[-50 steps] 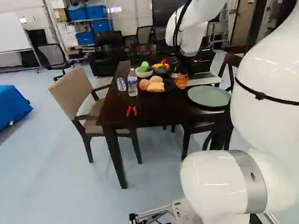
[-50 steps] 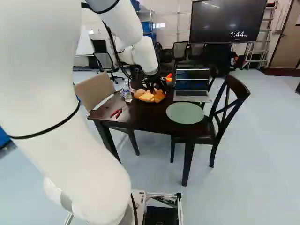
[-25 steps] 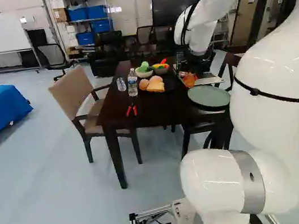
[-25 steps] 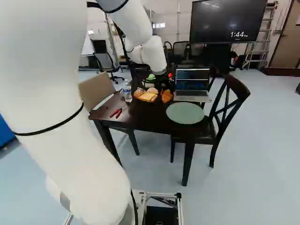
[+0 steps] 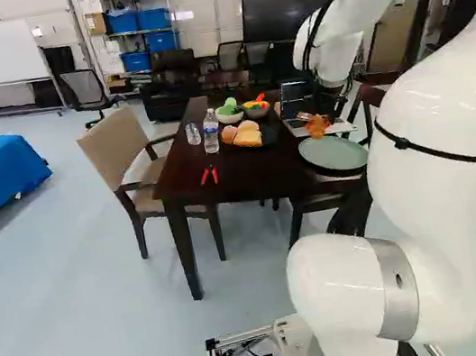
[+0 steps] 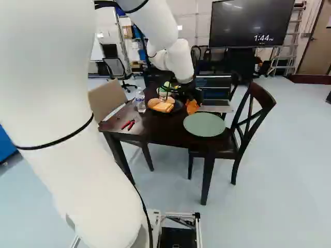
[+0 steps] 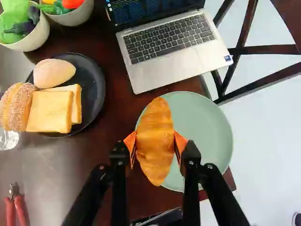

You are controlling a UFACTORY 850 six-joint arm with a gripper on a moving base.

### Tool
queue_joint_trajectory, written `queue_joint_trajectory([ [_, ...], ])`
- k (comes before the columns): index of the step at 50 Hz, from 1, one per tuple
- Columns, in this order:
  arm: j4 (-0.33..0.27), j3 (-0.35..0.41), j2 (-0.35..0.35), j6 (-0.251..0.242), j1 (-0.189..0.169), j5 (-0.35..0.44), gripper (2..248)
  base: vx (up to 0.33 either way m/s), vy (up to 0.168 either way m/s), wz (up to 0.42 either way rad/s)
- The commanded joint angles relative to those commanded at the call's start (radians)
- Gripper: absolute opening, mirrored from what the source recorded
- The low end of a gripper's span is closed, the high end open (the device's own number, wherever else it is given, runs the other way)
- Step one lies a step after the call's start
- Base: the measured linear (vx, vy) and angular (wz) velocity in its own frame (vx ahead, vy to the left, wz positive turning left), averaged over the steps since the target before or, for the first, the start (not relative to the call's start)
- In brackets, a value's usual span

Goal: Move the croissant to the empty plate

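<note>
The tool (image 5: 320, 112) holds the croissant (image 5: 317, 127) near the plate (image 5: 333, 155).

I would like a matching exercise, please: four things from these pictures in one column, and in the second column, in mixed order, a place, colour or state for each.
1. Croissant
2. Bread slices
3. Laptop
4. Pliers

A. Standing open
B. Red handles
C. Gripped between the fingers
D. On the dark plate

Right pairs: 1-C, 2-D, 3-A, 4-B
</note>
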Motion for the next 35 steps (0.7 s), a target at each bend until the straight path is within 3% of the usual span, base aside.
queue_joint_trajectory([
  [25, 0.000, 0.006, -0.025, 0.000, -0.095, 0.000, 120, 0.000, 0.000, 0.000],
  [35, 0.000, 0.002, -0.053, 0.000, -0.097, 0.000, 120, 0.000, 0.000, 0.000],
])
